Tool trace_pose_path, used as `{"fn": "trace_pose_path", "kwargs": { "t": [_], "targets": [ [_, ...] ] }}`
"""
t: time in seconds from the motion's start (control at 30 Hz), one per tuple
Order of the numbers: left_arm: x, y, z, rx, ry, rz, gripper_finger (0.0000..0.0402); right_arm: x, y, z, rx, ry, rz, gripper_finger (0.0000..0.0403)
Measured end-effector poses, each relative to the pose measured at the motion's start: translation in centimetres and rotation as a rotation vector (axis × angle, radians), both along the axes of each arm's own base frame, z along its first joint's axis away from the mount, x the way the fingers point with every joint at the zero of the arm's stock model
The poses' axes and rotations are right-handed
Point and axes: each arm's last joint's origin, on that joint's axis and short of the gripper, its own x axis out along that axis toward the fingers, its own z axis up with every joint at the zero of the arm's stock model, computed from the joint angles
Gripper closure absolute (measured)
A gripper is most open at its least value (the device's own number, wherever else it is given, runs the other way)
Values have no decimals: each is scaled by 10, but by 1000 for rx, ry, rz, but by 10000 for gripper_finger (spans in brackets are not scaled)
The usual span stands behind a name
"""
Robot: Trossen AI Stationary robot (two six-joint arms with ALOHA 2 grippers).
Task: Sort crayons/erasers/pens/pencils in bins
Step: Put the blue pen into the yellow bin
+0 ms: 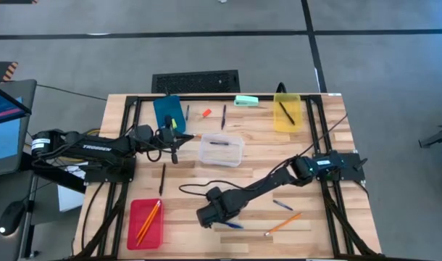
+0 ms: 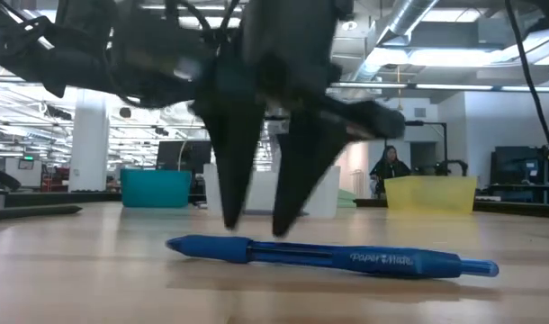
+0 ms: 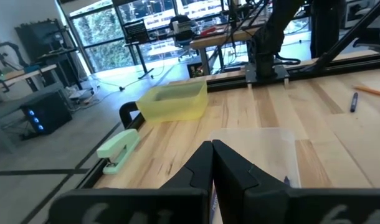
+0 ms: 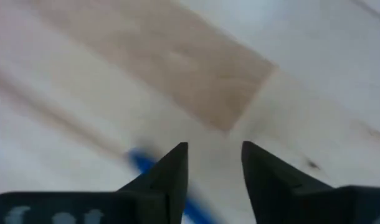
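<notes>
My right gripper hangs fingers-down over the near part of the table, jaws spread apart with nothing between them. The fingertips stand just above a blue pen that lies flat on the wood; from above, that pen shows just beside the gripper. I cannot tell whether the tips touch it.

Outward from there, on the near right, I see a second short blue pen and an orange pencil lying well apart from any bin. The red bin at the near left holds orange pencils. The clear bin at mid-table holds one dark stick. A dark stick lies on the wood between the red bin and my left gripper.

My left gripper is pressed fully closed on nothing, positioned just beside the clear bin. The blue bin sits at the far left. Near it lie an orange-red eraser and a dark pen. The yellow bin at the far right holds a dark pen; the mint-green stapler lies beside it.
</notes>
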Motion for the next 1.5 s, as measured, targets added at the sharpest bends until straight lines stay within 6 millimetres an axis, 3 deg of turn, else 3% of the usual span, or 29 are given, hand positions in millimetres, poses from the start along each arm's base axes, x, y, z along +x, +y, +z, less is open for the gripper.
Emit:
{"fn": "trace_pose_path", "kwargs": {
  "t": [0.17,0.57,1.07,1.3,1.5],
  "targets": [
    [0,0,0,0,0,0,401,-7,7,25,-25,-50,194,209],
    [0,0,0,-1,4,0,401,-24,46,21,-69,-60,387,232],
    [0,0,-1,-2,9,1,401,-28,51,21,-186,-79,532,235],
    [0,0,-1,-2,9,1,401,-27,51,18,-189,-82,548,235],
    [0,0,-1,-2,9,1,401,-24,55,-9,-163,-30,588,238]
  ]
}}
